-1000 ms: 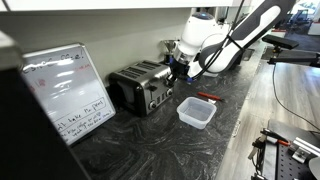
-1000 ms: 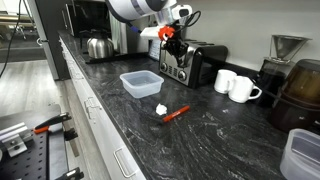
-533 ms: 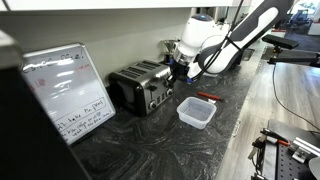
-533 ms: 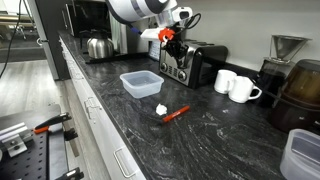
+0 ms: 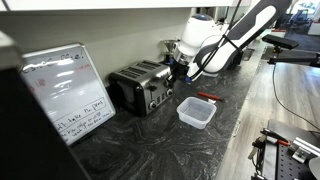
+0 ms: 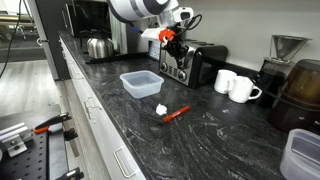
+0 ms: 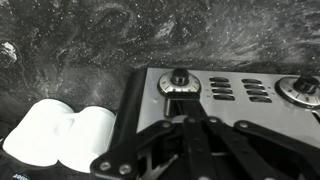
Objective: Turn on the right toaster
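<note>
Clear plastic tub (image 5: 196, 111) stands open near the right toaster (image 5: 142, 86); the claw (image 7: 195, 118), fingers together, hovers at its knob (image 7: 180, 78).

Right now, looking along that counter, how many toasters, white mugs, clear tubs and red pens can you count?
Toaster: 1
White mugs: 2
Clear tubs: 2
Red pen: 1
Total: 6
</note>
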Controlling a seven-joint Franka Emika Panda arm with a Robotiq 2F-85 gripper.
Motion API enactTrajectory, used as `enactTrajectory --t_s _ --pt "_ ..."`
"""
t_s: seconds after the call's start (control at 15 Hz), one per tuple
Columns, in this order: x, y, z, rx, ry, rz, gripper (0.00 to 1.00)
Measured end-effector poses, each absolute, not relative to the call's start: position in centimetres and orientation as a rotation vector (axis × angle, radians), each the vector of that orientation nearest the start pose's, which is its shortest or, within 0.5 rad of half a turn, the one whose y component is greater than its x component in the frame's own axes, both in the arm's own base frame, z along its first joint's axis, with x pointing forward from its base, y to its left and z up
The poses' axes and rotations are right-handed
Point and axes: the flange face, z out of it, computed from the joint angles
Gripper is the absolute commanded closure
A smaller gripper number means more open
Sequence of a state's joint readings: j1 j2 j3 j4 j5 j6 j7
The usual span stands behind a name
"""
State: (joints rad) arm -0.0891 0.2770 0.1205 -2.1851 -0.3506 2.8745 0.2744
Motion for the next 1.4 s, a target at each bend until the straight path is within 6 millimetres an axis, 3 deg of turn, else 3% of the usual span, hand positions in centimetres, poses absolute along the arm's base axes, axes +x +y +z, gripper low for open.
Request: enactTrajectory --t_s 0.87,1.4 --pt "59.3 3.1 31.3 -3.11 -0.077 -0.663 1.0" --pt "57.4 3.1 36.0 -3.17 -0.078 -0.552 1.0"
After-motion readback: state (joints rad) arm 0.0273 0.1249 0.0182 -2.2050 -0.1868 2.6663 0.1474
